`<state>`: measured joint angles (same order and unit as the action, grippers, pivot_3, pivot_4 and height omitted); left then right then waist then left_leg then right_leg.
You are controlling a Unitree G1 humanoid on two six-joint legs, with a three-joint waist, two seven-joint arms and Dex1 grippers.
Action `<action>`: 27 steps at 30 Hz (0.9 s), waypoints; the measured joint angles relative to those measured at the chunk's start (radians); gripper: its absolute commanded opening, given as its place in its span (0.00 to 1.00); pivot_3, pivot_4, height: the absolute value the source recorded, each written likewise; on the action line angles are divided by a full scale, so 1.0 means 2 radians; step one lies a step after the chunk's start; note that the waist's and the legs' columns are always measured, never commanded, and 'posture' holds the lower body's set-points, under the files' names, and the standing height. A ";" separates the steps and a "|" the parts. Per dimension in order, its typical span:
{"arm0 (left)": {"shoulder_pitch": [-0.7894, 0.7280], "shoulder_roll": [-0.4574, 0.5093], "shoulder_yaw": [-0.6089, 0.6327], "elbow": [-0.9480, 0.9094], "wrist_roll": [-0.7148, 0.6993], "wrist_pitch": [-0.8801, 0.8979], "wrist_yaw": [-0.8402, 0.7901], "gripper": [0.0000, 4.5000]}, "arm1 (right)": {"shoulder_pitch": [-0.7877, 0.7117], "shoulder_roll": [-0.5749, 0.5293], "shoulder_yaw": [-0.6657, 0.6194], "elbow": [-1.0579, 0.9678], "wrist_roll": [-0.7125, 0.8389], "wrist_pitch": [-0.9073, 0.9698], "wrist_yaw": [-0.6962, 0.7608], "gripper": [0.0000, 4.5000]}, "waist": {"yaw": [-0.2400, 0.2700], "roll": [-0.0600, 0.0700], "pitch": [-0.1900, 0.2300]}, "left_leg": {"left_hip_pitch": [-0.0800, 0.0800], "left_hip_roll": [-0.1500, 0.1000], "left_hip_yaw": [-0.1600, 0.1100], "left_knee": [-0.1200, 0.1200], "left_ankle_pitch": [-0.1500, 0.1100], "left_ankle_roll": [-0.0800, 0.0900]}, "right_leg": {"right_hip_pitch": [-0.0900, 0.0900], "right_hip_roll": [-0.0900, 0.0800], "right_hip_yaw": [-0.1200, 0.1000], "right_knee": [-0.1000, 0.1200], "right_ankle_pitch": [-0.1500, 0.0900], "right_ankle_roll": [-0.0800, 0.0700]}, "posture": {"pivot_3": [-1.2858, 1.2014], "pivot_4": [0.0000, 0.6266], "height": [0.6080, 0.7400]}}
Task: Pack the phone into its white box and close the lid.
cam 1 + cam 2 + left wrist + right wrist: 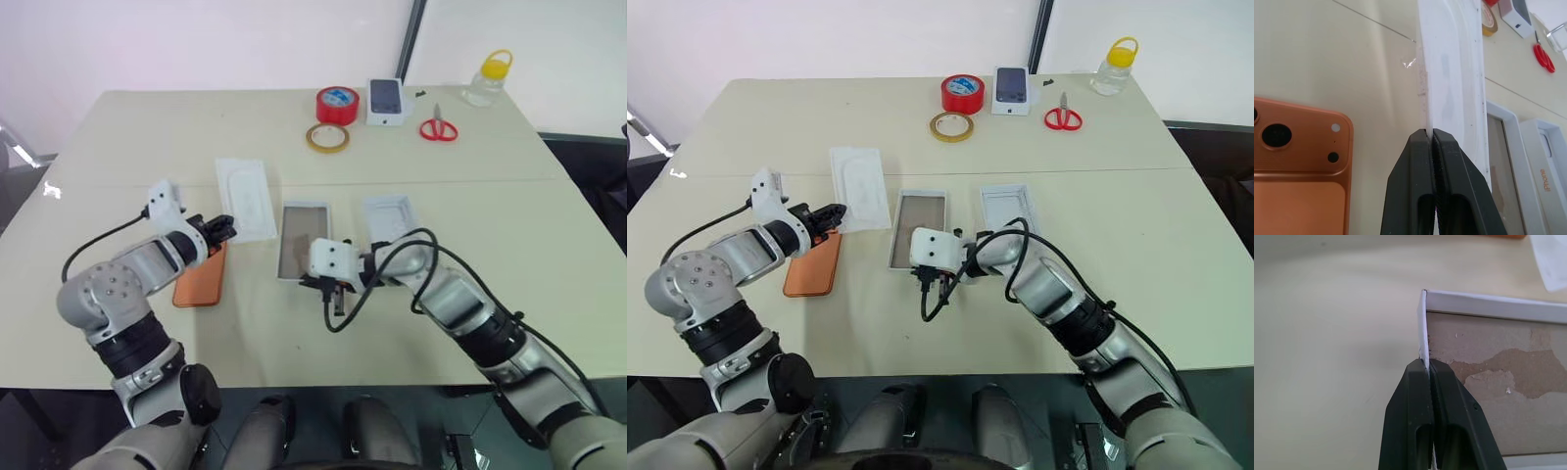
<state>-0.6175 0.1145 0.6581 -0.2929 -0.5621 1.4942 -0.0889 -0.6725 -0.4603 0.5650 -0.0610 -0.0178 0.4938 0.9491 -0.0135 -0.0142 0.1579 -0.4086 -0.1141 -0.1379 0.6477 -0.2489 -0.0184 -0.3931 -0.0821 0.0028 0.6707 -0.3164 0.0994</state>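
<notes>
Left gripper (1431, 134): clamped on the edge of the thin white insert (246, 197), presumably to keep that sheet clear of the packing area.
Right gripper (1426, 363): pinched shut on the near wall of the white box (303, 239), most likely to steady or reposition the tray before loading.
Phone (201, 276): face down on the table (118, 157), camera block up, just beside the left gripper and left of the box; not yet packed.
White box: open, brownish patchy floor showing, nothing inside; between insert and lid.
Lid (393, 217): lying open side up just right of the box, apart from it, ready for closing later.
Insert: resting by the box's left side; hard to tell whether lifted off the table or only tilted.
Clutter: red tape roll (337, 104), clear tape ring (326, 138), small white box (386, 102), scissors (439, 126), jar (488, 78), all far back, well apart from the work.
Stage: early, judging by the unpacked phone.
</notes>
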 measured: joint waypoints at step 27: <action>0.016 -0.088 -0.060 -0.012 0.003 0.056 0.031 0.00 | 0.045 -0.078 -0.118 -0.056 0.017 0.002 0.008 0.72 | 0.001 0.000 0.000 | 0.000 0.000 0.000 0.000 0.000 0.000 | 0.000 0.000 0.000 0.000 0.000 0.000 | 0.52 0.24 1.00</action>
<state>-0.5864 -0.0620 0.5372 -0.3172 -0.5558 1.6059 -0.0276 -0.5823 -0.6157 0.3295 -0.1734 0.0165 0.4975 0.9648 -0.0117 -0.0144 0.1580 -0.4088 -0.1136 -0.1374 0.6474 -0.2488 -0.0187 -0.3938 -0.0814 0.0037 0.6716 -0.3162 0.0996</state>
